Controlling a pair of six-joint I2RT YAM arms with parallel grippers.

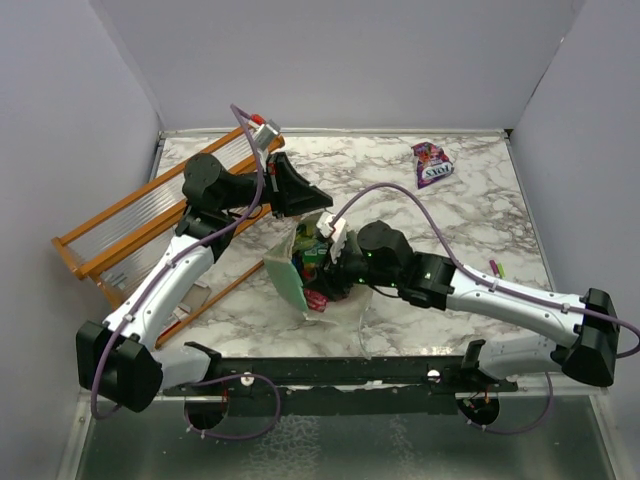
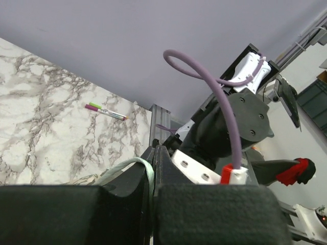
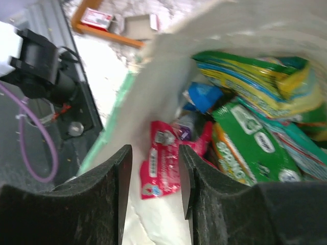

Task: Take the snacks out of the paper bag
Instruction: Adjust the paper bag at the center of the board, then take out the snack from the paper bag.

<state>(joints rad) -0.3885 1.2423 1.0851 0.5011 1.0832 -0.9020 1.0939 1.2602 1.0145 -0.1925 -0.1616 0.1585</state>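
The mint-green paper bag [image 1: 288, 272] lies tilted at the table's middle, its mouth facing the right arm. My left gripper [image 1: 303, 193] is shut on the bag's pale string handle [image 2: 146, 171] and holds that side up. My right gripper [image 3: 154, 153] is open inside the bag's mouth, with a red snack packet [image 3: 162, 164] lying between its jaws, not pinched. Green and teal packets [image 3: 250, 148] are piled deeper in against the cream inside wall [image 3: 168, 66]. They also show in the top view [image 1: 310, 247]. One purple packet [image 1: 432, 163] lies on the table at the far right.
An orange wooden rack [image 1: 140, 220] stands at the left, by the left arm. A red-and-white carton [image 3: 96, 19] lies near it. A pink-capped pen [image 1: 497, 268] lies near the right arm, and it also shows in the left wrist view [image 2: 106, 111]. Walls enclose the table's far and side edges.
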